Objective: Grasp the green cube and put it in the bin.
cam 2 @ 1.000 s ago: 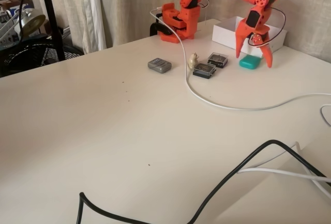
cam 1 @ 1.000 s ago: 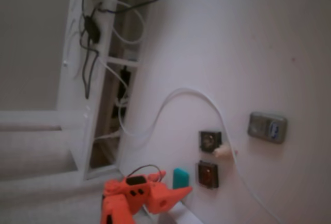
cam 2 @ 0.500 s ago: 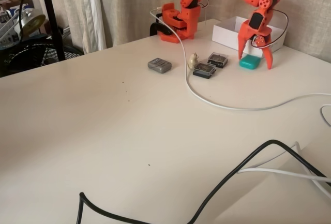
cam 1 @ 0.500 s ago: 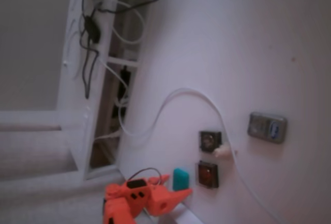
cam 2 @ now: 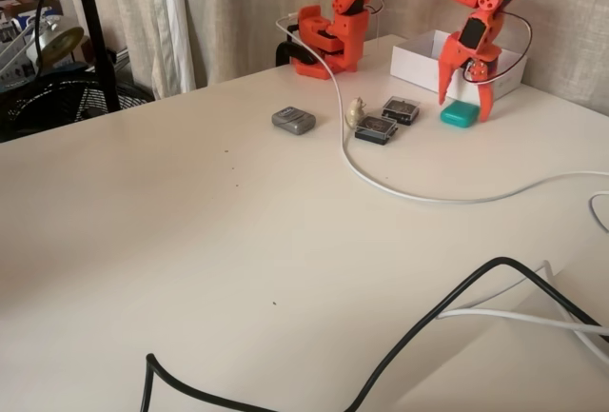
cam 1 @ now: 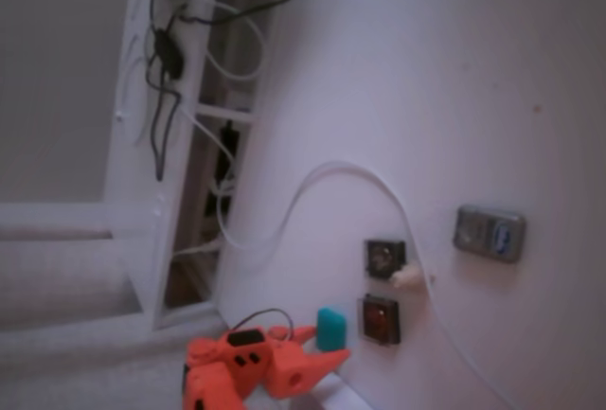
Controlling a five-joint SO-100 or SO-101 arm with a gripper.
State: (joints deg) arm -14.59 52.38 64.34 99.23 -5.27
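Gripper [cam 2: 463, 107] w/ jaws spread, straddling the green cube [cam 2: 459, 114] on the table [cam 2: 238, 241], just in front of the white bin [cam 2: 419, 54]. Two dark square boxes [cam 2: 387, 119] & grey device [cam 2: 293, 120] sit left of cube.

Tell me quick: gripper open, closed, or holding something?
Gripper: open, fingers straddling the green cube on the table, nothing held yet.
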